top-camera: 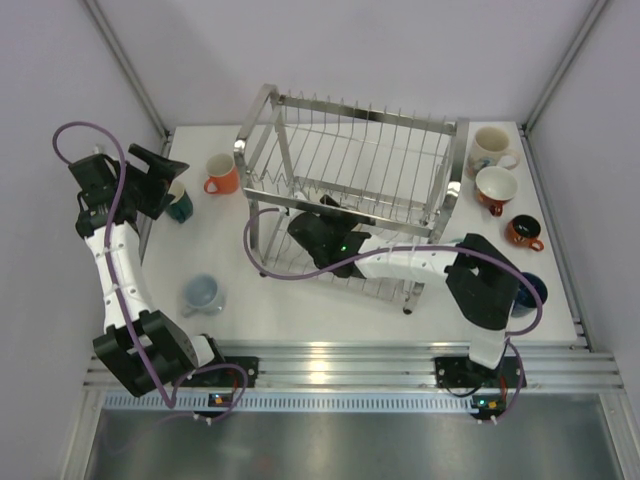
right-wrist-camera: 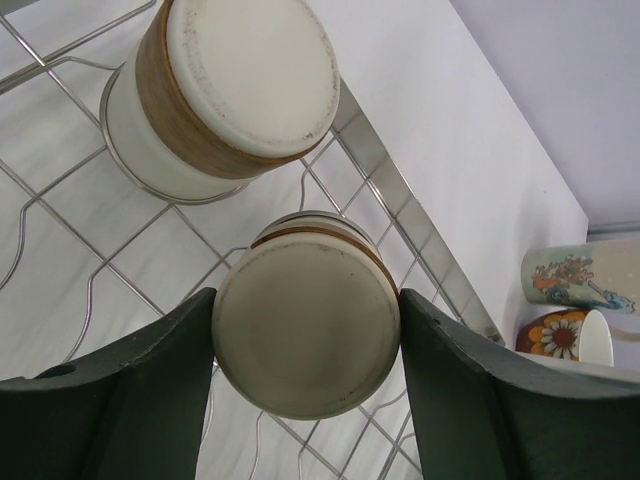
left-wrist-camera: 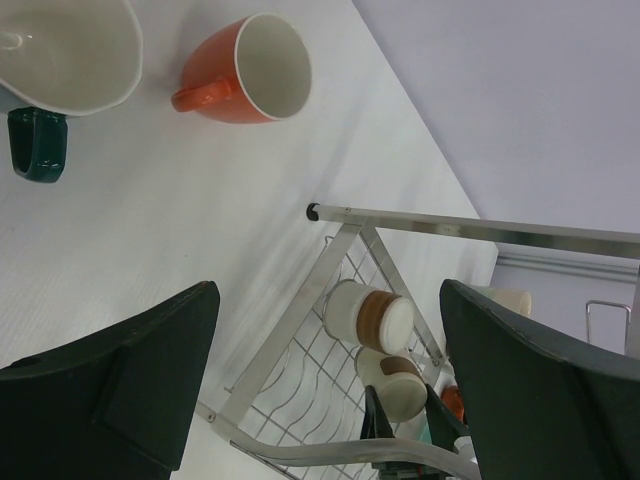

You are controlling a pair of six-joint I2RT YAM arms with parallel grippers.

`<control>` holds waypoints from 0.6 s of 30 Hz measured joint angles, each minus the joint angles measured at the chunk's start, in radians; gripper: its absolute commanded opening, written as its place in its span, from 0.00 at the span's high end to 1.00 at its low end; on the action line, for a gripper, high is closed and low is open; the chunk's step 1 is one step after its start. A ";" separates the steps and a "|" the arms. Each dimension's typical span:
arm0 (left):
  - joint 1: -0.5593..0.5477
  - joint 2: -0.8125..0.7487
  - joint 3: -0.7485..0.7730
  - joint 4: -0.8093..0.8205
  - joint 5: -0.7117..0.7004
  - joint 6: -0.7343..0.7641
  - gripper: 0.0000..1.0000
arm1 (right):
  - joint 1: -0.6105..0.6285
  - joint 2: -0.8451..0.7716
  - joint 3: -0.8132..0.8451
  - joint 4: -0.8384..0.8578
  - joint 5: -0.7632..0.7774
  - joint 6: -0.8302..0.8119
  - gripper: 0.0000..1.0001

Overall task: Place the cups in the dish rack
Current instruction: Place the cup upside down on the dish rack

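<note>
The dish rack [top-camera: 352, 150] stands mid-table. My right gripper [top-camera: 338, 216] reaches into its lower tier. In the right wrist view it [right-wrist-camera: 306, 300] is shut on an upside-down cream cup with a brown band [right-wrist-camera: 305, 345], both fingers touching its sides. A second cream cup [right-wrist-camera: 235, 90] sits upside down just left of it. My left gripper [top-camera: 160, 175] is open and empty at the far left, beside a teal cup [top-camera: 181, 207] and near an orange cup [top-camera: 222, 175]. In the left wrist view the gripper [left-wrist-camera: 328, 292] faces the rack's corner [left-wrist-camera: 345, 215], with the orange cup [left-wrist-camera: 250, 70] beyond.
A pale blue cup [top-camera: 203, 293] lies at the front left. Right of the rack stand a printed cream cup [top-camera: 492, 150], a white and red cup [top-camera: 495, 187], a small orange-brown cup [top-camera: 523, 232] and a navy cup [top-camera: 530, 290]. Frame posts rise at the table's back corners.
</note>
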 measured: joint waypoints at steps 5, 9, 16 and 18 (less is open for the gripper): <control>0.000 0.000 0.000 0.000 0.000 0.000 0.03 | -0.015 0.002 0.000 0.016 0.002 -0.008 0.48; 0.000 0.000 0.000 0.000 0.000 0.000 0.03 | -0.023 0.002 0.000 0.038 0.004 -0.011 0.38; 0.000 0.000 0.000 0.000 0.000 0.000 0.03 | -0.024 0.002 -0.001 0.050 0.006 -0.024 0.30; 0.000 0.000 0.000 0.000 0.000 0.000 0.03 | -0.028 0.002 -0.006 0.054 0.005 -0.026 0.29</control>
